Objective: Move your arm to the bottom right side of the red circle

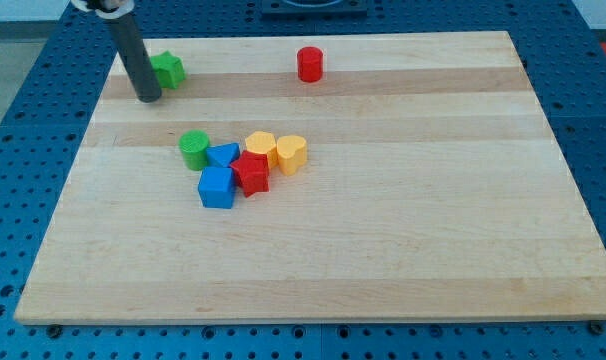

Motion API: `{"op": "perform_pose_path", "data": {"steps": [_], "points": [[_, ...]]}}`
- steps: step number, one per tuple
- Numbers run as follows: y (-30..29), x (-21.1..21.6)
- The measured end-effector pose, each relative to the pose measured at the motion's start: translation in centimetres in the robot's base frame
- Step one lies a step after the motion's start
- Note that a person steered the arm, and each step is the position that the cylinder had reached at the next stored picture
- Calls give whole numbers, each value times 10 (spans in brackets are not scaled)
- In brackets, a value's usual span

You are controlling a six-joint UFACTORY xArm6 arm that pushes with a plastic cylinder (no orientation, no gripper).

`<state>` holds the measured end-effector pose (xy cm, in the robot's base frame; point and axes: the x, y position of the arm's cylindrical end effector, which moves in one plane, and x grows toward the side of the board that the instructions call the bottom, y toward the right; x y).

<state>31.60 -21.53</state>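
The red circle [310, 64] is a short red cylinder near the view's top, a little right of the middle. My tip [148, 97] is at the end of the dark rod at the view's upper left, far to the left of the red circle. The tip sits just left of and slightly below a green star-like block [167, 69], very close to it.
A cluster lies at the board's centre-left: a green cylinder [194, 149], a blue triangle [223, 154], a blue cube [217, 187], a red star-like block [251, 172], a yellow block [261, 147] and a yellow heart [292, 153]. The wooden board [403, 230] has blue perforated table around it.
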Motion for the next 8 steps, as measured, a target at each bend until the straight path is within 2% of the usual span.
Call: {"op": "perform_pose_path", "data": {"steps": [1,3,4,5,7,8], "points": [[6,0],[6,-34],[19,-30],[102,-30],[146,-25],[180,-9]]}}
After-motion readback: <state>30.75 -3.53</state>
